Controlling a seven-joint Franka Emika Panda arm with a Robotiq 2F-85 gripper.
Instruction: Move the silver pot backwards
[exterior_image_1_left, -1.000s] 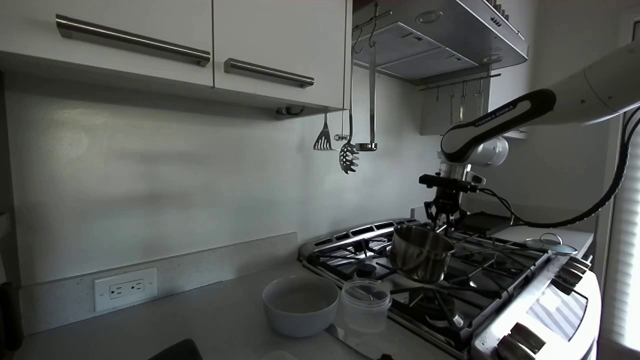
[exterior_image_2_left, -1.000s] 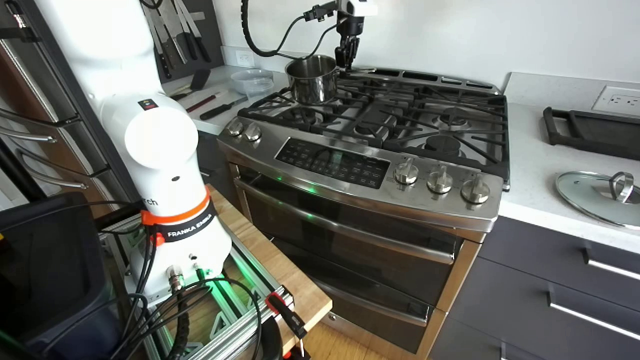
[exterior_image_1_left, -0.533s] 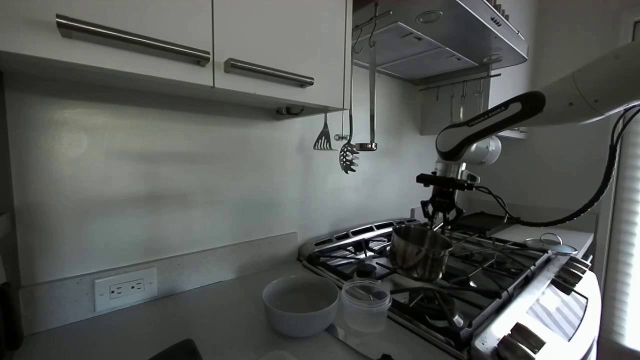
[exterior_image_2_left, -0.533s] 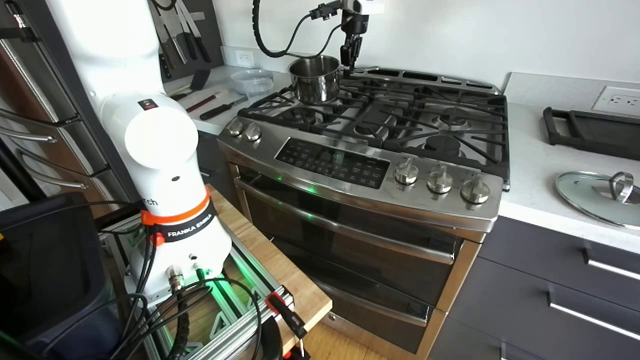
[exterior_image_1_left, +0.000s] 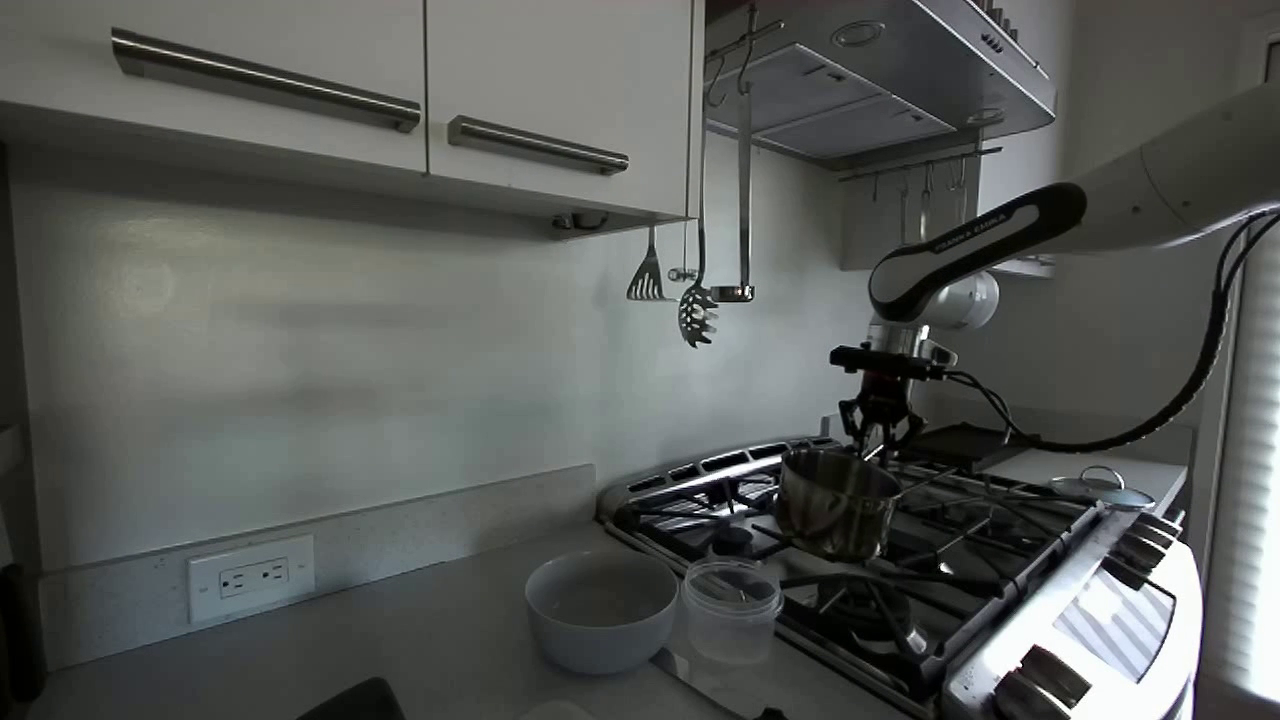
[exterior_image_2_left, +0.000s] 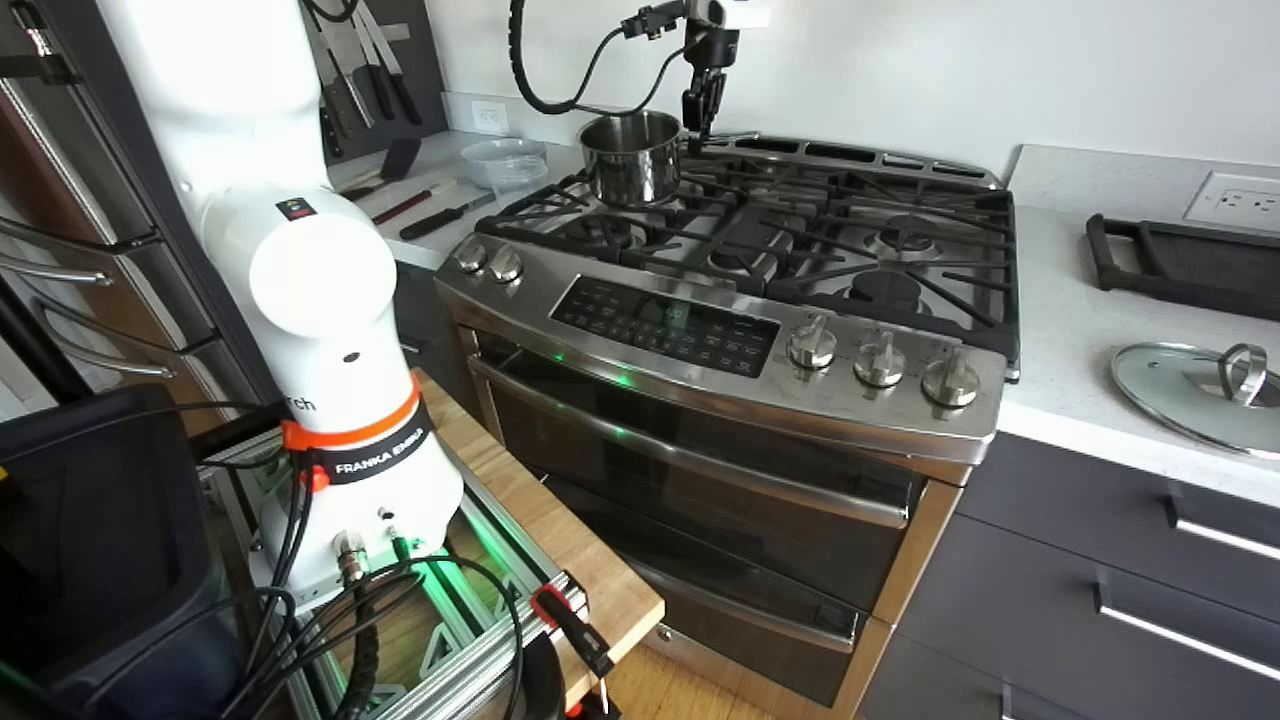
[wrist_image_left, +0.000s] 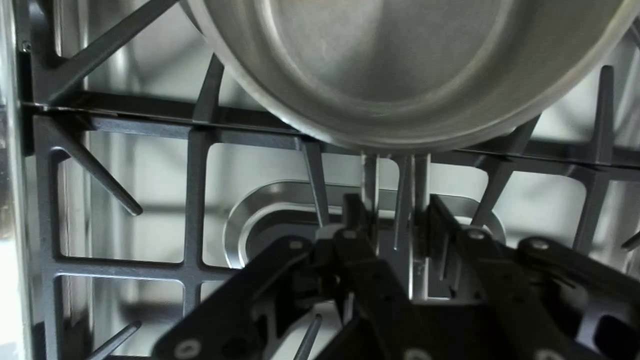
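Observation:
The silver pot (exterior_image_1_left: 836, 512) is a shiny steel cylinder over the stove's left part; it also shows in an exterior view (exterior_image_2_left: 634, 165). Its open inside (wrist_image_left: 385, 55) fills the top of the wrist view. Its handle (wrist_image_left: 370, 182), two thin steel bars, runs down between my fingers. My gripper (wrist_image_left: 394, 210) is shut on the handle, one finger against the outer side of each bar. In both exterior views the gripper (exterior_image_1_left: 869, 450) points down beside the pot's rim (exterior_image_2_left: 697, 140). The pot looks upright; I cannot tell whether its base touches the grates.
Black grates (exterior_image_2_left: 800, 235) cover the stove. A white bowl (exterior_image_1_left: 602, 625) and a translucent tub (exterior_image_1_left: 733, 625) stand on the counter beside the stove. A glass lid (exterior_image_2_left: 1190, 400) and a black tray (exterior_image_2_left: 1210, 265) lie on the opposite counter. A wall stands behind.
The gripper and pot have shifted together, slightly left in an exterior view and slightly right, toward the wall, in an exterior view from the opposite side. Most movement came in the earlier half second.

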